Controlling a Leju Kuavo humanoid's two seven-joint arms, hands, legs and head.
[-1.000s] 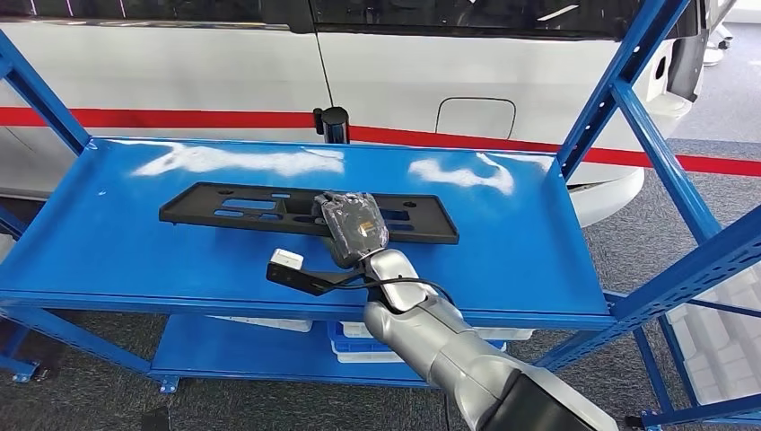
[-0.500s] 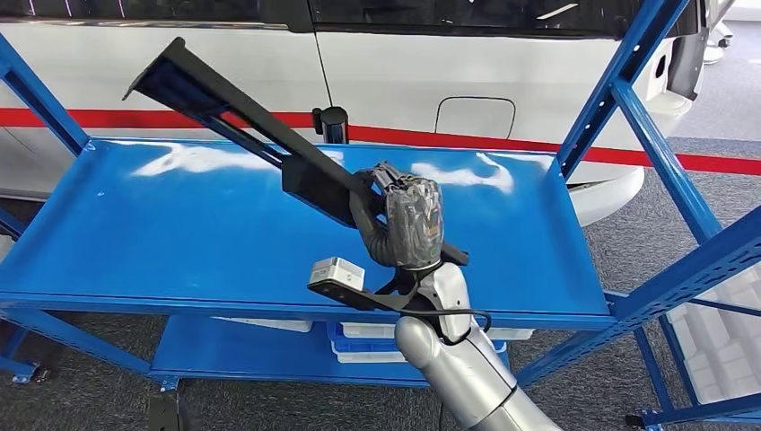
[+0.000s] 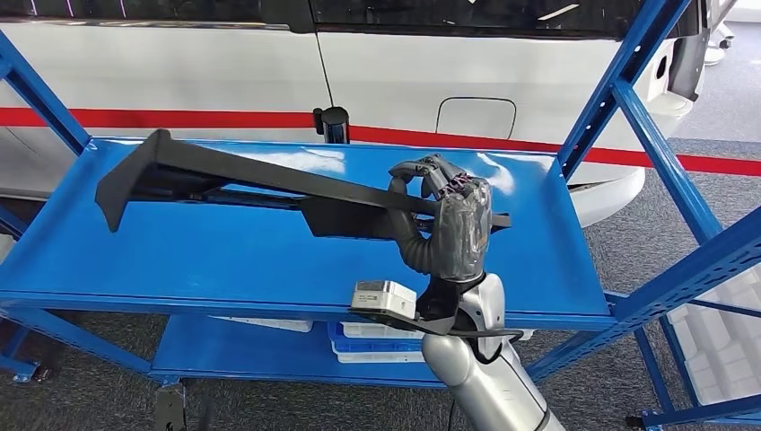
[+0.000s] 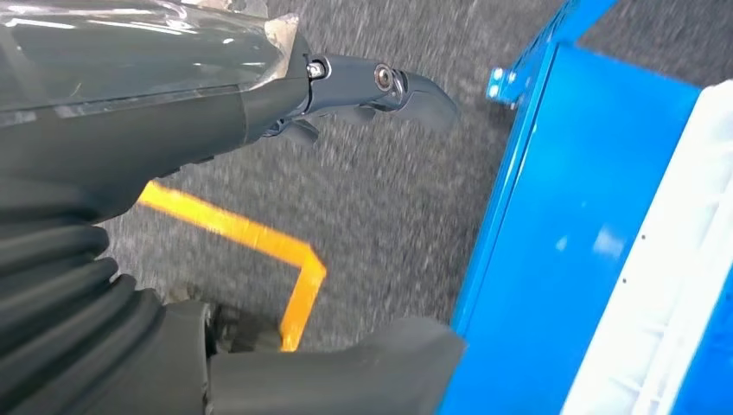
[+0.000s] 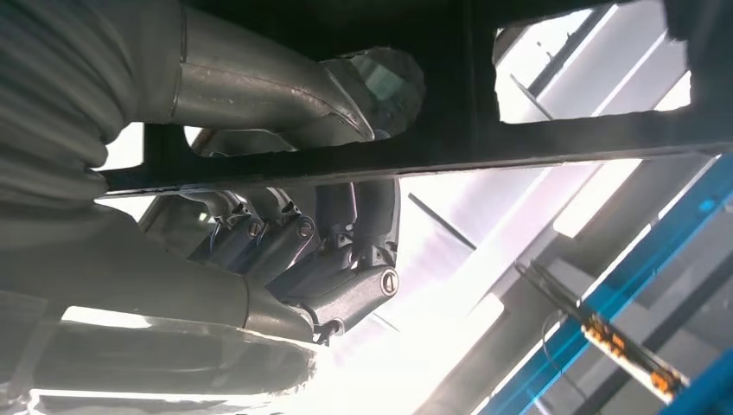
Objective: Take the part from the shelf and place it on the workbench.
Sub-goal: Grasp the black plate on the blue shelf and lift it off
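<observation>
The part (image 3: 260, 180) is a long black flat plastic panel with cut-outs. My right hand (image 3: 446, 229) grips it near its right end and holds it in the air above the blue shelf (image 3: 224, 260), its left end hanging free over the shelf's left side. In the right wrist view my fingers (image 5: 320, 259) are wrapped round the panel's black bar (image 5: 484, 151). My left hand (image 4: 173, 112) hangs low over grey carpet beside the shelf's blue lower tier (image 4: 570, 233), thumb and fingers apart, holding nothing.
A white vehicle behind a red barrier belt stands right behind the shelf. Blue uprights (image 3: 619, 81) rise at the right and far left. White trays (image 3: 368, 346) lie on the lower tier. A yellow floor line (image 4: 259, 242) runs near my left hand.
The panel lay flat on the shelf a second ago. My right hand has lifted it off, swung it steeply up, then levelled it and drawn it to the right and nearer.
</observation>
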